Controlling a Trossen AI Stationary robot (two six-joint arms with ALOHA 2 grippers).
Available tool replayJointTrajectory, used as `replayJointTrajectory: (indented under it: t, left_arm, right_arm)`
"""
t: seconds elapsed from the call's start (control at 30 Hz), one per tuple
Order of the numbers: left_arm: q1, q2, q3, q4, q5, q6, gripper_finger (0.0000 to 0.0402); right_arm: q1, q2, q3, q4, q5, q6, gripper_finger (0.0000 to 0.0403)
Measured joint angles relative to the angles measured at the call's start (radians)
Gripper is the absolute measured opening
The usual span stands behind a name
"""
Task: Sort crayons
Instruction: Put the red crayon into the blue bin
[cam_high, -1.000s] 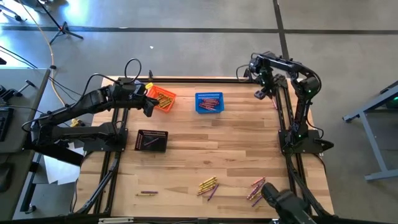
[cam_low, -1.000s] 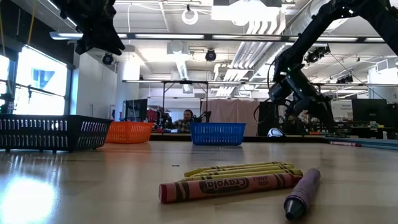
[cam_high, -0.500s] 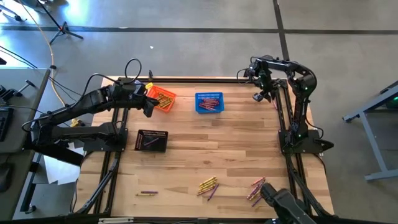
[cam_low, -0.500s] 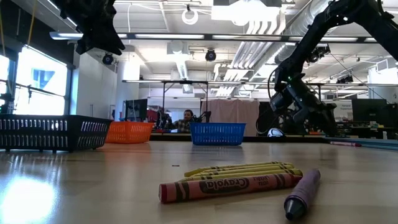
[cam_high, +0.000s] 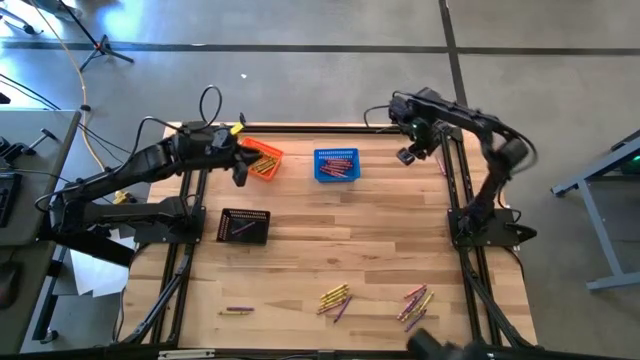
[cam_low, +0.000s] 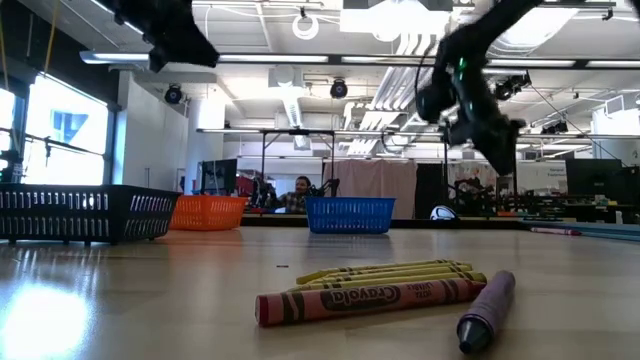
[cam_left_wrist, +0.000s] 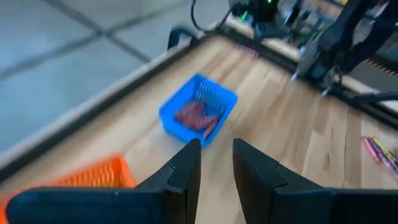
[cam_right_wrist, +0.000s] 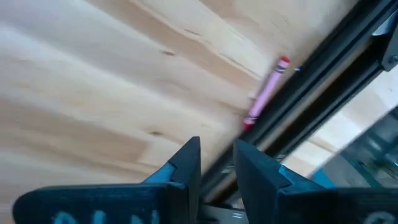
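Observation:
Crayons lie loose near the table's near edge: a yellow bunch (cam_high: 335, 297), a pink and red cluster (cam_high: 413, 303) and a single purple one (cam_high: 238, 310). One pink crayon (cam_right_wrist: 266, 93) lies against the right frame rail. My left gripper (cam_high: 242, 170) hovers beside the orange basket (cam_high: 264, 158), its fingers (cam_left_wrist: 186, 165) a narrow gap apart and empty. My right gripper (cam_high: 406, 154) hangs high over the far right of the table, right of the blue basket (cam_high: 337, 165), pointing steeply down, narrowly open and empty (cam_right_wrist: 216, 155).
The blue basket (cam_left_wrist: 199, 115) holds reddish crayons, and the orange one holds yellow ones. A black basket (cam_high: 244, 225) stands at the left middle. Dark frame rails (cam_high: 462, 215) run along both table sides. Bare wood lies between the baskets and the loose crayons.
My right gripper has risen well clear of the table and swung toward the table's left, toward the blue basket, rolling a little. My left gripper has stayed by the orange basket, but its wrist has rolled and tipped upward. No crayon has moved.

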Motion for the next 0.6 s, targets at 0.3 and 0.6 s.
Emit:
replayJointTrajectory:
  t: [0.3,0.6]
  left_arm:
    - [0.041,0.127,0.000,0.277,0.113,0.159,0.0081]
    - [0.068,0.370,0.000,0.617,0.282,0.077,0.0081]
  right_arm:
    - [0.252,-0.417,0.000,0.066,-0.058,0.385,0.0082]
    - [0.479,-0.566,0.000,0.034,0.049,0.704,0.0082]
